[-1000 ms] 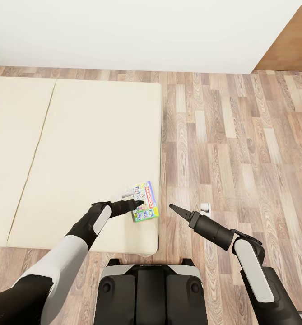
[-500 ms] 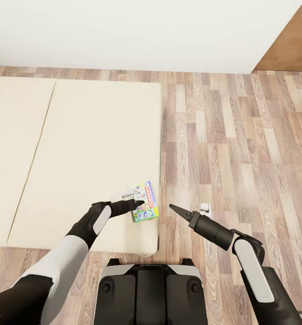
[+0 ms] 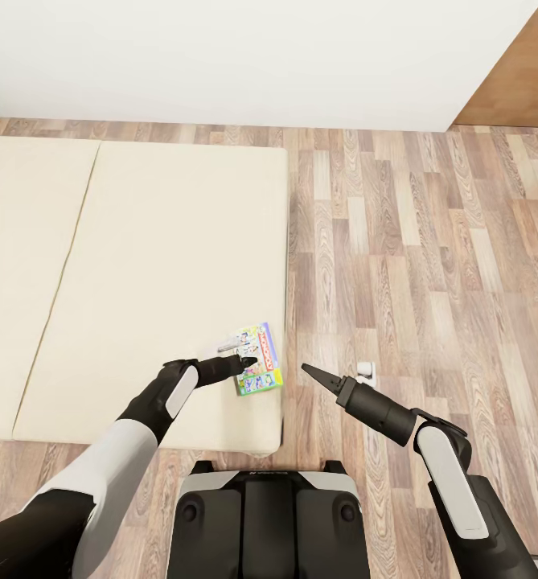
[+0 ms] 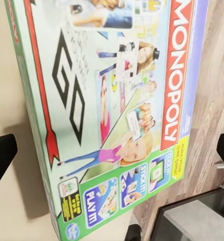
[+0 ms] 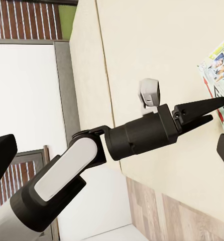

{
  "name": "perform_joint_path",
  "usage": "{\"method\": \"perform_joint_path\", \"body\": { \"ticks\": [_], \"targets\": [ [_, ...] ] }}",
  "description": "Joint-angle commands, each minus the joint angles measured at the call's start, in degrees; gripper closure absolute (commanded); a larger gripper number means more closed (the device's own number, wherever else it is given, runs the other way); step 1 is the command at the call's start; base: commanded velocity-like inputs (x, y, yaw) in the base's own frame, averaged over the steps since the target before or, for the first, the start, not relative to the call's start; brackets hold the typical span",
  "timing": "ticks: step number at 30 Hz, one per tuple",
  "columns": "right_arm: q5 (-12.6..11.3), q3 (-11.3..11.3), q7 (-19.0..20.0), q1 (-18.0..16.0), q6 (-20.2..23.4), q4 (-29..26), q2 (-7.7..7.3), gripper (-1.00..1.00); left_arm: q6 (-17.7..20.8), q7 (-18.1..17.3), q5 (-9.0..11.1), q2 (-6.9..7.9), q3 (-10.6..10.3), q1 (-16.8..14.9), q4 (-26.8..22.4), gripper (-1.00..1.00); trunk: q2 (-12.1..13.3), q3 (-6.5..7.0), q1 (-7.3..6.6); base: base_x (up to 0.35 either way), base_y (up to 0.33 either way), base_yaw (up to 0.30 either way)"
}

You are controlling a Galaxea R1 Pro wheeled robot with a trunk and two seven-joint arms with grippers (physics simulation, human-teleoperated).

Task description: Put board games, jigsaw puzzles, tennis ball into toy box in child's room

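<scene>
We stood at the foot of the bed point(image 3: 140, 265), looking down on its beige mattress and the wood-plank floor point(image 3: 413, 257) beside it. One board game point(image 3: 256, 359), the green-edged box with the white "MONOPOLY" cover, lay flat on the mattress near the corner closest to us, just beside the edge toward the floor. Our left gripper point(image 3: 238, 362) was over the near side of this box; in the right wrist view its two fingers stood close together with a small gap, and nothing was between them. In the left wrist view the box cover point(image 4: 112, 110) lay under the camera, with the dark fingertips point(image 4: 1, 155) far to each side. Our right gripper point(image 3: 307, 369) hung over the floor, just beside the bed; its fingers stood wide open, holding nothing.
</scene>
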Motion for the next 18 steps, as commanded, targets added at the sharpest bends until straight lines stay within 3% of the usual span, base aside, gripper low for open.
{"method": "perform_joint_path", "body": {
  "ticks": [1,18],
  "targets": [
    [-0.1,0.0,0.1,0.0,0.3,0.0,-0.01,-1.00,0.3,-0.1,0.2,0.01,0.0,0.0,0.0,-1.00,-0.1,-0.06,0.03,0.000,0.000,0.000],
    [-0.1,0.0,0.0,0.0,0.3,0.0,-0.01,-1.00,-2.0,-3.0,0.1,0.00,-1.9,0.0,3.7,-1.00,-0.1,-0.06,0.03,0.000,0.000,0.000]
  ]
}}
